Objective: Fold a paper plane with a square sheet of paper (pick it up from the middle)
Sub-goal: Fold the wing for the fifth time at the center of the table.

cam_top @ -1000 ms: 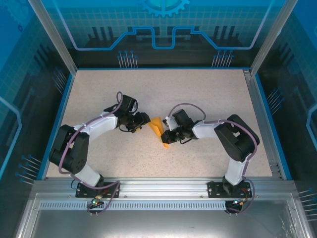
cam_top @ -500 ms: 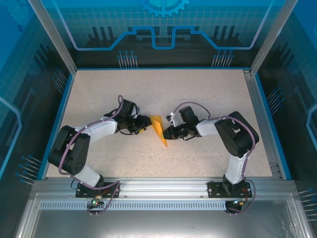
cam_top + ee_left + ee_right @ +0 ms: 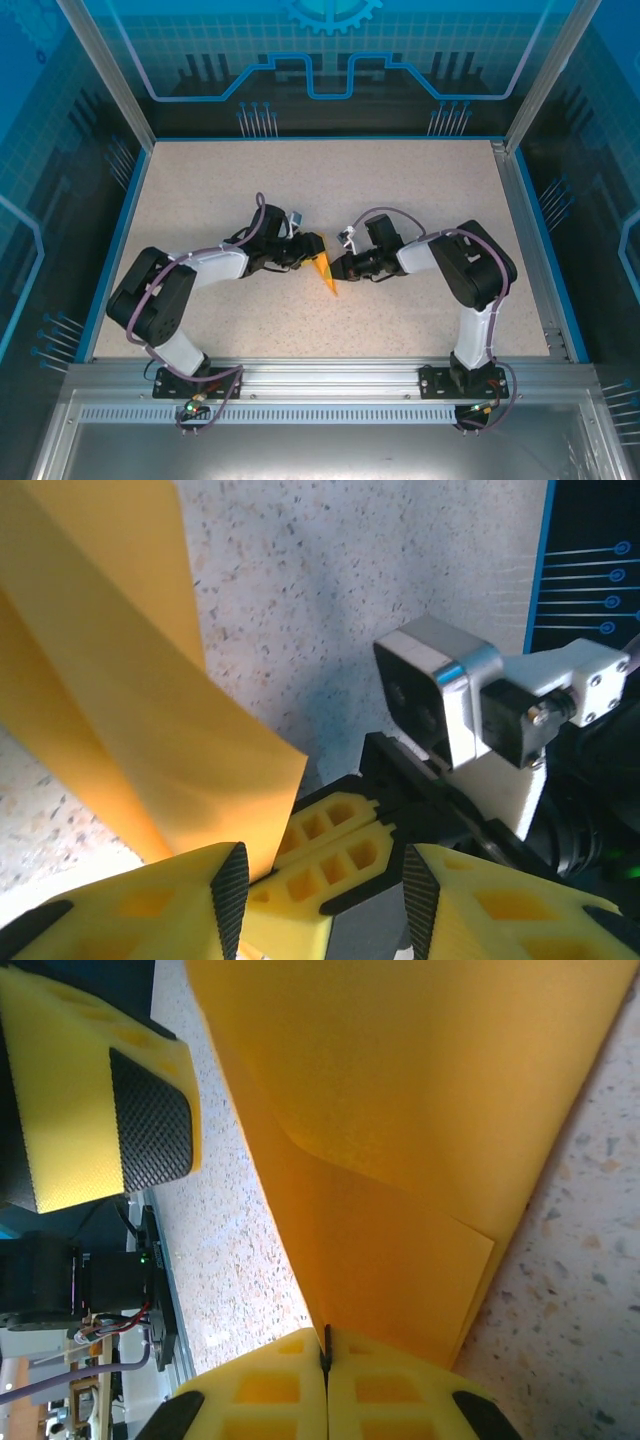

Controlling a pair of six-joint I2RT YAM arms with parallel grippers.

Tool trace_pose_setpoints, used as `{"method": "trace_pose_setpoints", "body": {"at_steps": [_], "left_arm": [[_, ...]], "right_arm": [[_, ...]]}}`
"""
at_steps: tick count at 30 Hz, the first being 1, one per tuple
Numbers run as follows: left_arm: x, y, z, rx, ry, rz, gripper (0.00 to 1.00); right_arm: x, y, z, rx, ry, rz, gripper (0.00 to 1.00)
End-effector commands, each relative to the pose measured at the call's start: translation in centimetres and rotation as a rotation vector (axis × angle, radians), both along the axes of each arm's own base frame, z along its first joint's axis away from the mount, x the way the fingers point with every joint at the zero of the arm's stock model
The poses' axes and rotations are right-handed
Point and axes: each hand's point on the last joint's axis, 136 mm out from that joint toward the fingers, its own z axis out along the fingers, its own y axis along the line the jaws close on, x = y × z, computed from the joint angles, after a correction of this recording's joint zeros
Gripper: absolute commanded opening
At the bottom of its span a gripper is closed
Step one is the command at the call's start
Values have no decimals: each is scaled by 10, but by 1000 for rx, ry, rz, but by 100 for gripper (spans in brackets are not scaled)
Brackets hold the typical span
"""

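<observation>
1. The left claw [image 3: 308, 252] has moved in during the last second. Before, it stood a little apart from the orange paper [image 3: 326, 276]; now its tips reach the upper end of the paper, in the middle of the counter [image 3: 400, 180]
2. The right claw [image 3: 338, 267] is closed tight on the paper, as it was before. In the right wrist view its yellow fingers [image 3: 270, 1385] press together with the paper's edge pinched between them
3. The left claw's jaws stand half apart, a little narrower than a second ago. In the left wrist view the paper [image 3: 120, 680] comes down beside one pad and the right claw's fingers sit between the jaws. I judge it holds nothing yet
4. The paper is already a narrow pointed wedge, so I judge the left claw is preparing a second grip for the next crease
5. From above, both claws cover much of the paper. The wrist views cut it off at the frame, so I cannot count the folds, nor tell whether the left pad touches it
</observation>
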Motion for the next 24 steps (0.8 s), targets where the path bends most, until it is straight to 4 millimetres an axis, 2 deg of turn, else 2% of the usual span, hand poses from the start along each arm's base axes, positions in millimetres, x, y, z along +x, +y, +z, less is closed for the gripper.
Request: {"method": "trace_pose_setpoints", "body": {"at_steps": [1, 9, 13, 18, 21, 24], "left_arm": [[3, -7, -2, -35, -16, -14, 48], [14, -12, -16, -31, -25, -10, 48], [19, -13, -17, -36, -29, -7, 48], [18, -13, -22, -23, -11, -7, 48], [19, -13, -23, -21, -7, -4, 48], [20, -13, -25, -15, -1, -2, 48]], "right_arm": [[-2, -4, -6, 21, 37, -1, 5], [1, -6, -11, 22, 68, -24, 5], [2, -8, -15, 2, 77, -41, 6], [4, -10, -14, -40, 50, -61, 17], [6, -8, -13, -59, 26, -54, 19], [2, -8, -19, -87, 37, -47, 25]]}}
